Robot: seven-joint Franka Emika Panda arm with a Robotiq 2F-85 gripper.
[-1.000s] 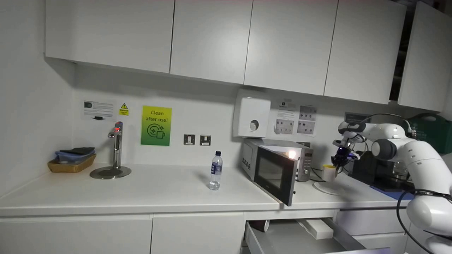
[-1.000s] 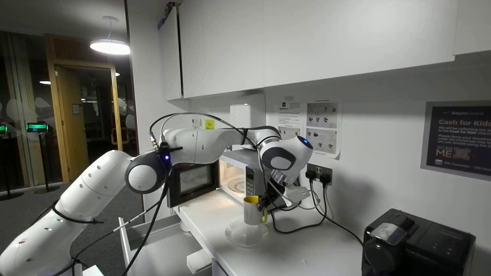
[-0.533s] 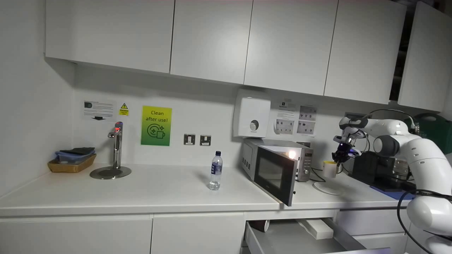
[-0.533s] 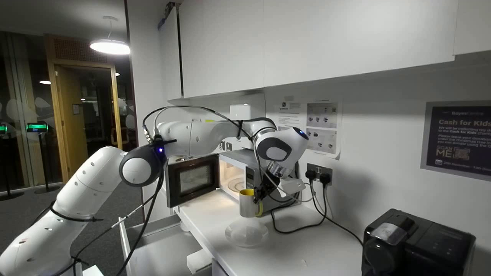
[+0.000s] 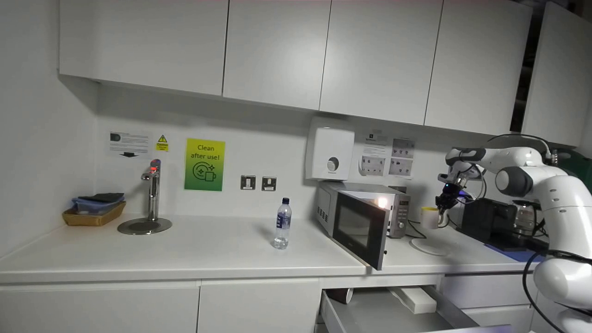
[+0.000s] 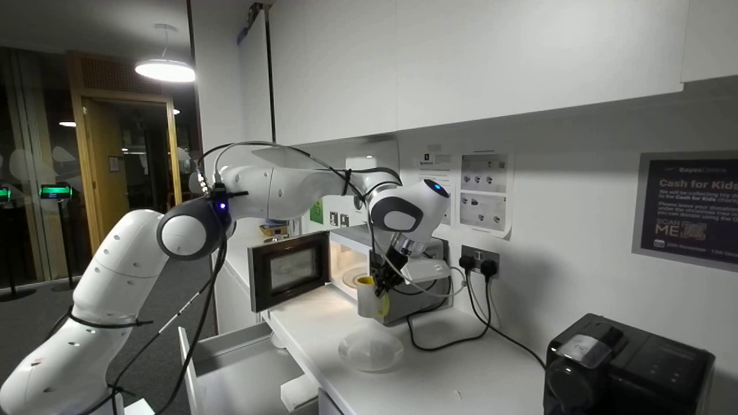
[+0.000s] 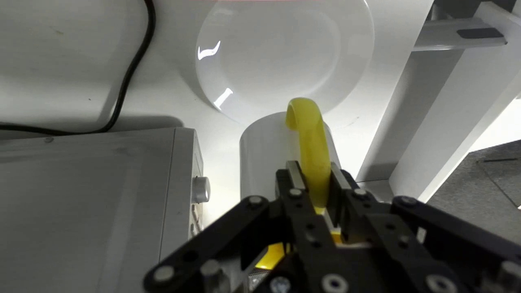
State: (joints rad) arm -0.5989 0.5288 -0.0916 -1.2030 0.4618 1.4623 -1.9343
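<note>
Wrist view, looking down: the black gripper (image 7: 317, 176) is cut off by the bottom edge, and its linkages hide most of the rim of a white mug (image 7: 266, 154). In both exterior views the mug is upright, its long axis close to vertical, mouth up; its yellow handle (image 7: 311, 134) points toward the gripper. The jaws are nearly together, parted only by the handle's thickness, grasping it with one finger on each side. Held so, the mug hangs in the air near the control-panel end of the microwave (image 7: 89, 211). Below the mug's level, a white plate (image 7: 281, 44) rests on the counter (image 5: 199, 254) near the microwave (whether the mug is directly over it is hard to judge). The microwave's door (image 5: 360, 229) stands open, with light glowing inside. Beneath the microwave, a drawer (image 5: 370, 319) is pulled out, cut off at the bottom of an exterior view, with a white box (image 5: 420, 303) in it. Well apart from the microwave, on the mug's side, is a black coffee machine (image 6: 628, 369), its base on a blue mat. Past the microwave, on the opposite side from the mug, stand a clear bottle (image 5: 282, 226) and, farther on, a chrome tap (image 5: 153, 194).
</note>
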